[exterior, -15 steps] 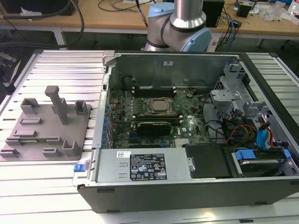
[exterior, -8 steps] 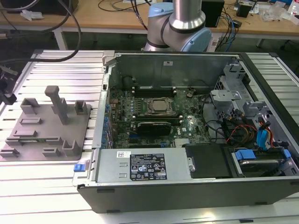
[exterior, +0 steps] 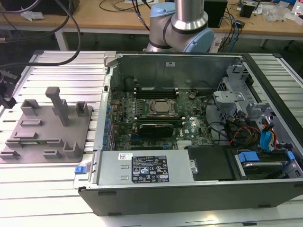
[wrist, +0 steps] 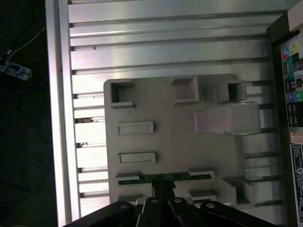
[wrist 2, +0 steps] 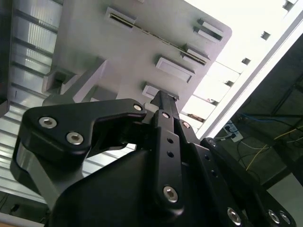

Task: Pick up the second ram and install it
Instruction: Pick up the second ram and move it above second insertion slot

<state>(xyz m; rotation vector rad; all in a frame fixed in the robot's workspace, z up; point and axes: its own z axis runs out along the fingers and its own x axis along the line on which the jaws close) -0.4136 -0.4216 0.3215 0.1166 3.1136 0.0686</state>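
Gripper [wrist: 163,188]: over grey tray [wrist: 142,104]; closed.
Ram [wrist: 163,177]: green stick, on edge in tray slot, right ahead of gripper; not touching.
PC case [exterior: 189,189]: lid off, board showing, well away from gripper.

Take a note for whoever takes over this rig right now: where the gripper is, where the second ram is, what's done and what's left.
Gripper: in the first wrist view it hovers well above the tray with the second ram. It has no grip on the ram.
Second ram: on edge in its slot on the grey fixture tray, which lies to the exterior view's left of the open computer case.
Done: nothing yet; the gripper is still well above the ram.
Left: the ram is not yet lifted out of the tray, nor installed on the motherboard.
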